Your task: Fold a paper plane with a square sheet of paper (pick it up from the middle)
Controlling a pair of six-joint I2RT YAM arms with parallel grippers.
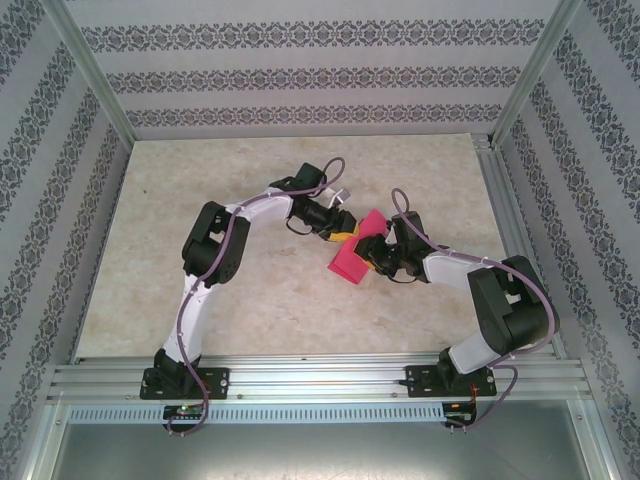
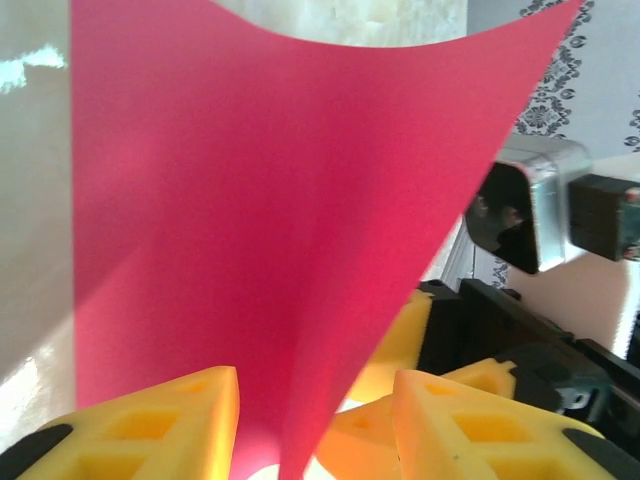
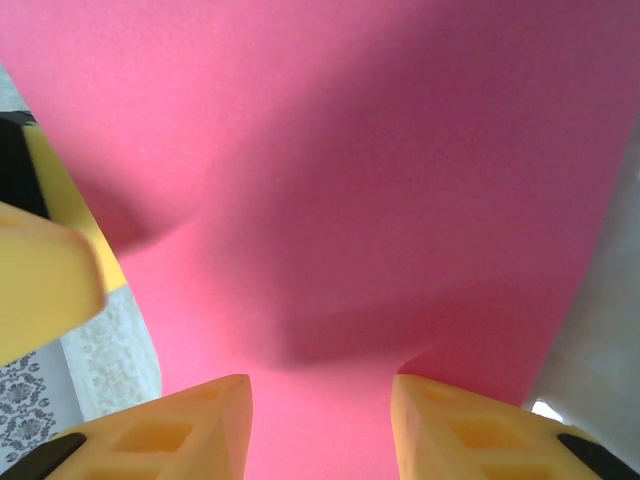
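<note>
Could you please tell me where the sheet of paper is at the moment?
In the top view, the sheet of paper is near the middle of the table, between the left end effector and the right end effector.

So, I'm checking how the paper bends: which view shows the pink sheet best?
Left wrist: the sheet of paper rises between the fingers of the left hand, bowed top edge and both sides clear. Top external shows it small, partly hidden; right wrist, too close, edges cropped.
</note>
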